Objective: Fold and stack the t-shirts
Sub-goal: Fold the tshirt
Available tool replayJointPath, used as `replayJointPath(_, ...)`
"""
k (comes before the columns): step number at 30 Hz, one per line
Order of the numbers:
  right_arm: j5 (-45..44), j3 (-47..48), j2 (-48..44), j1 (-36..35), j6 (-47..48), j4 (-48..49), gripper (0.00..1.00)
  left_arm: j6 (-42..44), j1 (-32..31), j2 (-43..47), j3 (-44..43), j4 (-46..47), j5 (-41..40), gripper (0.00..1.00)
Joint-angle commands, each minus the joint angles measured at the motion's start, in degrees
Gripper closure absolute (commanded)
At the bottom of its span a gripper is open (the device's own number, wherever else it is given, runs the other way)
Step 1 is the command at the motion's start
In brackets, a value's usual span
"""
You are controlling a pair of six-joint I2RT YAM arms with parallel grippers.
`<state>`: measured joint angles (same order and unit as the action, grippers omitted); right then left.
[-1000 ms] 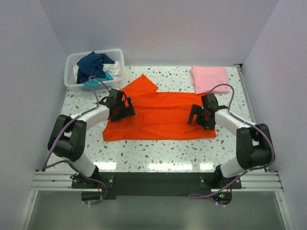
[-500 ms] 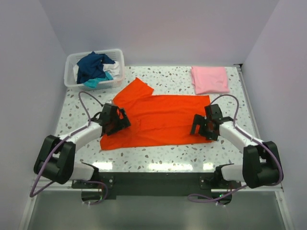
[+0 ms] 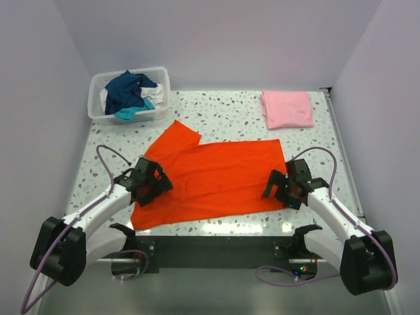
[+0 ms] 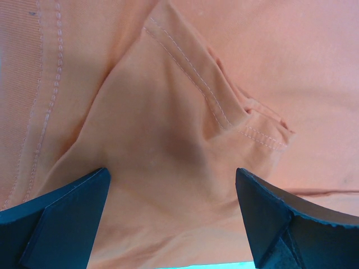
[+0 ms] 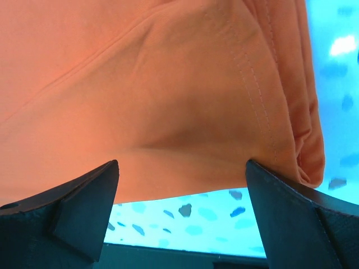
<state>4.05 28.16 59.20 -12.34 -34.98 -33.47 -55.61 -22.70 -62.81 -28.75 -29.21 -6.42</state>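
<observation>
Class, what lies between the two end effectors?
The orange-red t-shirt, spread flat, fills the stretch from left end effector to right end effector; top view shows it.

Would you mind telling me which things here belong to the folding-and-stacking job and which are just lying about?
Part of the job:
- orange-red t-shirt, spread out
- pink t-shirt, already folded
- navy, teal and white t-shirts, heaped

Just lying about:
- white plastic basket holding that heap

The arms (image 3: 98,209) are white with black joints, black jaws, lilac cables (image 3: 100,148).
</observation>
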Motion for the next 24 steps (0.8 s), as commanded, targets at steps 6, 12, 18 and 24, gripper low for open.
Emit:
replayJointPath(6, -1.42, -2.15, -9.26, -0.58, -6.33, -12.57, 0.01, -3.19, -0.77, 4.53, 1.08, -12.71, -1.49, 0.0)
replayJointPath(12, -2.91, 8.47, -10.25, -0.58, -2.03, -12.59, 0.01, -0.55, -1.12, 6.29, -10.96, -16.84, -8.08, 0.0)
replayJointPath(18, -0.72, 16.57, -8.31, -0.58, -0.35, -7.59, 0.01, 3.84, -1.12, -1.86, -24.4, -11.93, -13.27, 0.0)
replayJointPath(24, 0.6, 17.8, -5.33, -0.58, 0.7, -3.44, 0.01, 8.24, -0.77, -23.98, -44.93, -8.93, -18.45, 0.0)
